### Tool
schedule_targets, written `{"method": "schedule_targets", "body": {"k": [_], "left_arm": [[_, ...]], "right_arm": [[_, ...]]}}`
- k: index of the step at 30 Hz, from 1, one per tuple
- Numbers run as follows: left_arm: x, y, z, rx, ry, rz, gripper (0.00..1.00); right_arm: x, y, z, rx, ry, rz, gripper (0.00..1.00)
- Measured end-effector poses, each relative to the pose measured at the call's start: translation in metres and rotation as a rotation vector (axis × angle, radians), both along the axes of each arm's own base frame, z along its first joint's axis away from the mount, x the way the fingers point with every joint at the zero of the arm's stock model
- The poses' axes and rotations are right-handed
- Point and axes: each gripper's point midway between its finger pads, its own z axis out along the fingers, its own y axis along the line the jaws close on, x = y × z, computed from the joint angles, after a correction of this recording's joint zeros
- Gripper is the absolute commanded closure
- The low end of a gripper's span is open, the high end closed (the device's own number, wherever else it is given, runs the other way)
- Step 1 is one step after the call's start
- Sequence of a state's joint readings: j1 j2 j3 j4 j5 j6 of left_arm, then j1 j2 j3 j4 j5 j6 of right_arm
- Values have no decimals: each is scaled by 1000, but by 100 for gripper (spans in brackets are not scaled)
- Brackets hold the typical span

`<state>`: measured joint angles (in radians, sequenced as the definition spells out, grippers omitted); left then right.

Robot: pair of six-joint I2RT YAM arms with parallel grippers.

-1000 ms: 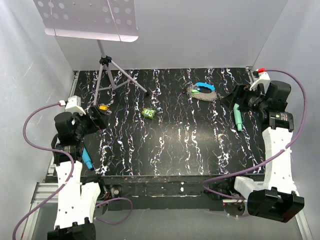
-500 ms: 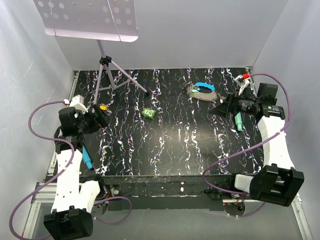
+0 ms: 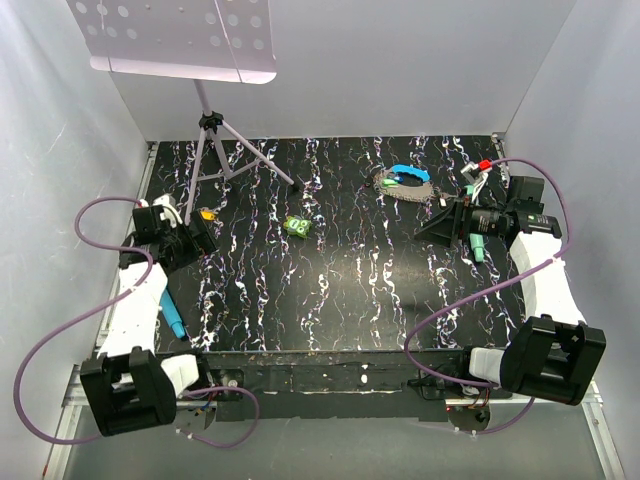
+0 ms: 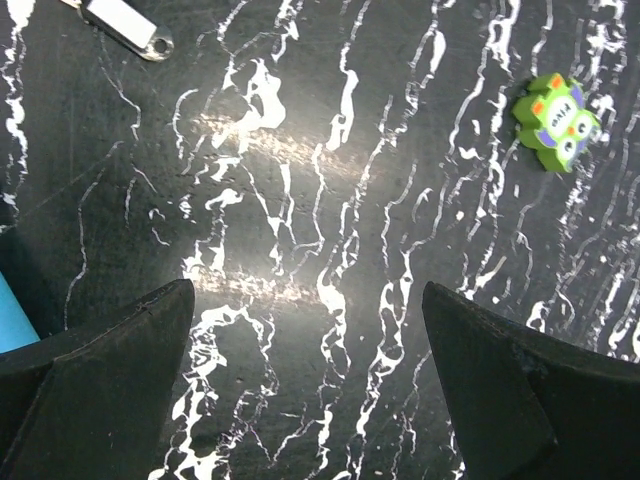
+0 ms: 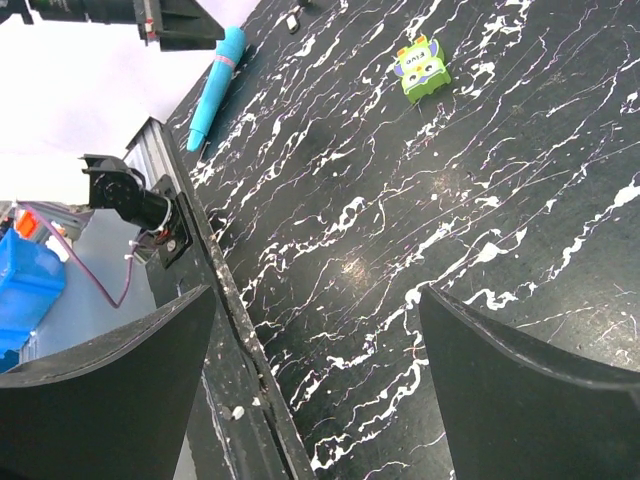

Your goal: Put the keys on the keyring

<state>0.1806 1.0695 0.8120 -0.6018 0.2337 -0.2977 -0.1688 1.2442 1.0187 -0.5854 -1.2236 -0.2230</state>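
Black tabletop (image 3: 340, 290) veined with white is filling the space between grey walls, and a silver tripod stand (image 3: 212, 150) is standing at 10 o'clock. One oval loop of grey beaded chain with a bright blue clip, the keyring (image 3: 403, 183), is lying at 1 o'clock. The keys are too small for me to pick out or count.

One bright green lumpy toy (image 3: 296, 227) is sitting near the middle, toward 11 o'clock, and one small orange-yellow piece (image 3: 206, 213) is lying at 9 o'clock, just beside the left gripper (image 3: 198, 240). Two teal cylinder markers are lying about: one (image 3: 174, 318) at 8 o'clock beside the left arm, the other (image 3: 478, 245) at 3 o'clock, partly covered by the right arm's wrist.

Both grippers are hanging over bare table with fingers spread wide and nothing between them. The right gripper (image 3: 428, 228) is sitting at the keyring's 5 o'clock, apart from it.
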Motion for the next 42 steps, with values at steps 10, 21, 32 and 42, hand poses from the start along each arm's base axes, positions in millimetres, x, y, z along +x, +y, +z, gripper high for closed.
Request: {"method": "schedule_targets", "body": {"k": [10, 21, 32, 42], "left_arm": [[30, 31, -31, 97, 81, 100, 2], [45, 50, -37, 187, 61, 122, 2], [52, 56, -33, 225, 30, 118, 2], [52, 75, -50, 200, 74, 157, 2]], "right_arm": [[-5, 0, -3, -8, -5, 14, 9], [-5, 0, -4, -13, -19, 19, 10], [-5, 0, -4, -17, -27, 21, 10], [-6, 0, -5, -17, -20, 24, 10]]}}
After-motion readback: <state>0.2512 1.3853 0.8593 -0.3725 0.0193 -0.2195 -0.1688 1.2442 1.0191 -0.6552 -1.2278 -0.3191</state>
